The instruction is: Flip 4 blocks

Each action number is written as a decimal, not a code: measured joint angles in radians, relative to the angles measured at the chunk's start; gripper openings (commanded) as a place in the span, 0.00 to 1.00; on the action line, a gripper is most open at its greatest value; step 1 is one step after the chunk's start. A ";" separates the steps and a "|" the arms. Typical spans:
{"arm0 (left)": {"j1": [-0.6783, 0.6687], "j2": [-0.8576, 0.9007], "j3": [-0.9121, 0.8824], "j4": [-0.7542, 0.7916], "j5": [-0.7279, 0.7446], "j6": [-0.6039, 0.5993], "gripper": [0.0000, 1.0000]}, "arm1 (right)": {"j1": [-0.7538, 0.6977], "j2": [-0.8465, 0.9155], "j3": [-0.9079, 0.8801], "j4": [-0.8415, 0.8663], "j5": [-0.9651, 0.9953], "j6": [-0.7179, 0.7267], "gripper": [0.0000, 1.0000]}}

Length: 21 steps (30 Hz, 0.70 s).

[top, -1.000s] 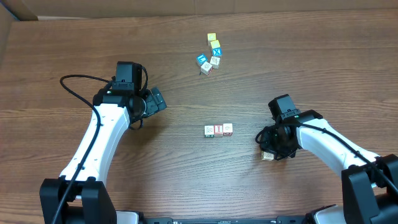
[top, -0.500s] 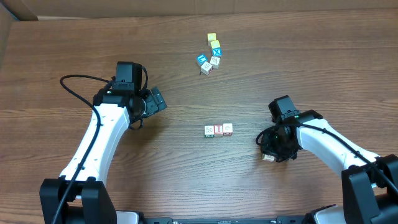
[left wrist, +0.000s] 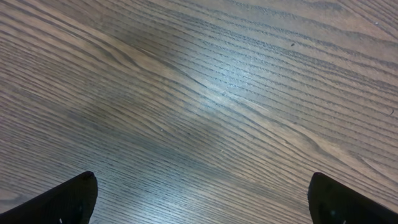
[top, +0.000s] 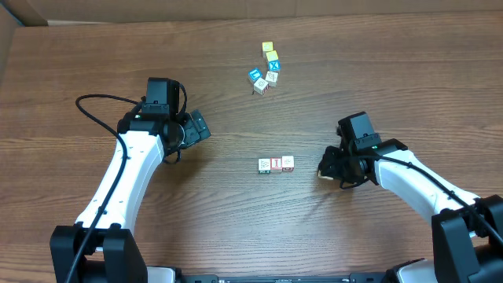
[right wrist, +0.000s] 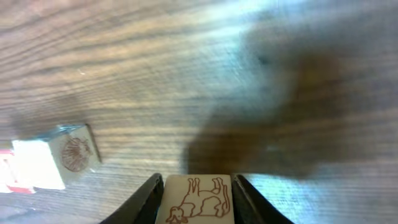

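Note:
A pale wooden block [right wrist: 198, 199] with a red animal outline sits squeezed between the fingers of my right gripper [right wrist: 198, 208], which is shut on it. In the overhead view my right gripper [top: 327, 168] hangs just right of a row of three blocks [top: 276, 164] with pale faces and red markings. The row's nearest block [right wrist: 62, 157] shows a red shell picture at the left of the right wrist view. My left gripper [top: 198, 126] is open over bare wood, far left of the row, and its fingertips [left wrist: 73, 198] have nothing between them.
A small cluster of cubes [top: 267, 72] with yellow, blue and pale faces lies at the far middle of the wooden table [top: 393, 79]. A black cable [top: 94, 110] loops beside the left arm.
My right gripper has moved up and left toward the row, carrying the block with it. The left arm has not moved.

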 measured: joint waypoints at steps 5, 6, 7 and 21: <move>0.000 0.000 0.000 0.000 0.000 0.000 1.00 | 0.000 0.000 0.000 0.032 0.009 0.001 0.47; 0.000 0.000 0.000 0.000 0.000 0.000 1.00 | 0.000 0.000 0.000 0.035 0.013 0.002 0.51; 0.000 0.000 0.000 0.000 0.000 0.000 1.00 | 0.000 0.000 0.000 0.039 0.015 0.003 0.53; 0.000 0.000 0.000 0.000 0.000 0.000 1.00 | 0.000 0.000 0.073 -0.111 0.027 0.000 0.56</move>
